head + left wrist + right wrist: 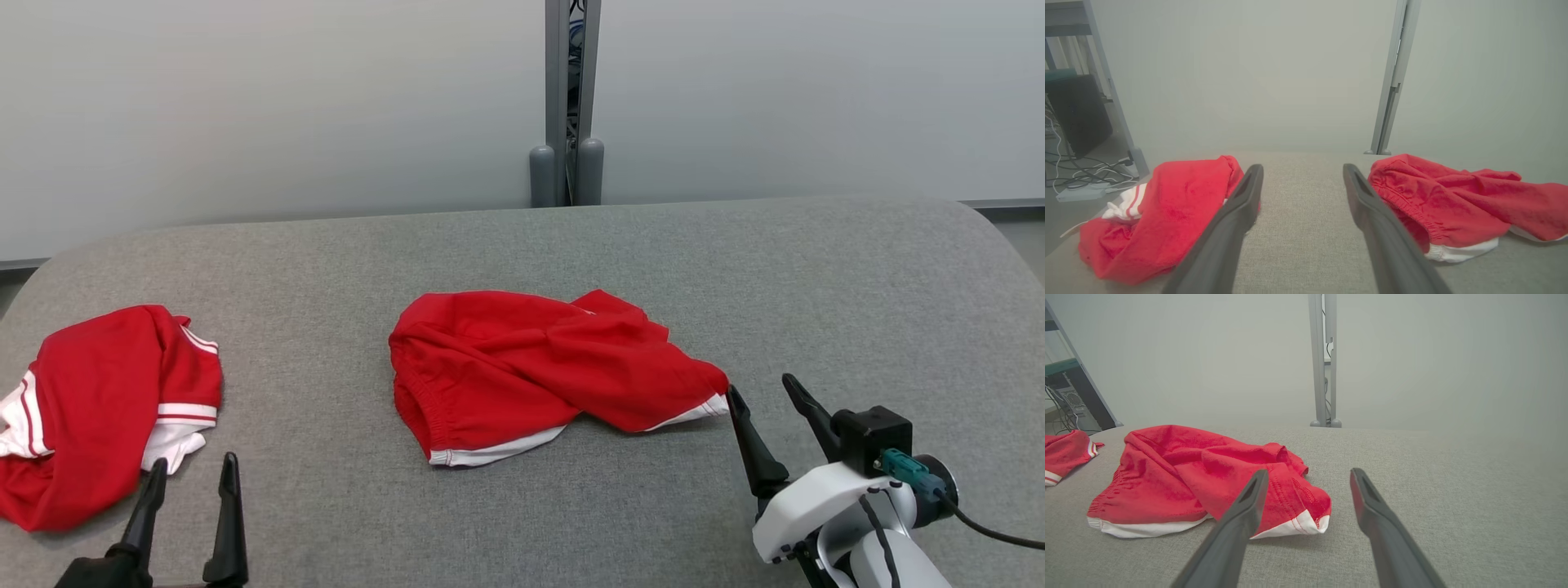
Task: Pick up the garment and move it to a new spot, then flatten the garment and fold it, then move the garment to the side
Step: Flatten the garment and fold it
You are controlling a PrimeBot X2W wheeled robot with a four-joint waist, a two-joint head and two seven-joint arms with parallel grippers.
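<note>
Head view, bottom edge first. Left claw [194, 461] at lower left, both dark fingers pointing up the frame, spread wide, nothing between them. Right claw [761, 385] at lower right on its white wrist, fingers tilted toward upper left, also spread wide and empty. Its left fingertip sits just beside the white-hemmed corner of the red garment [539, 367]; can't tell if it touches.

The red garment lies crumpled at the middle of the desk [522, 245], elastic waistband toward frame left, white trim along its near edge. A second red garment [106, 400] with white stripes is bunched at the left edge, just above the left claw's left finger and well apart from the first.

Left wrist view: left claw [1302, 167] wide open over bare grey fabric. The second red garment [1167, 212] is at left behind one finger, the red garment [1453, 200] at right behind the other.

Right wrist view: right claw [1309, 473] wide open. The red garment [1200, 477] is at centre left, its hemmed corner showing between the fingers.

Farther back: the desk's rounded far edge, then a grey post [571, 98] at top centre against a pale wall [245, 106]. In the left wrist view, cables [1086, 179] and a dark box [1077, 114] sit at far left.
</note>
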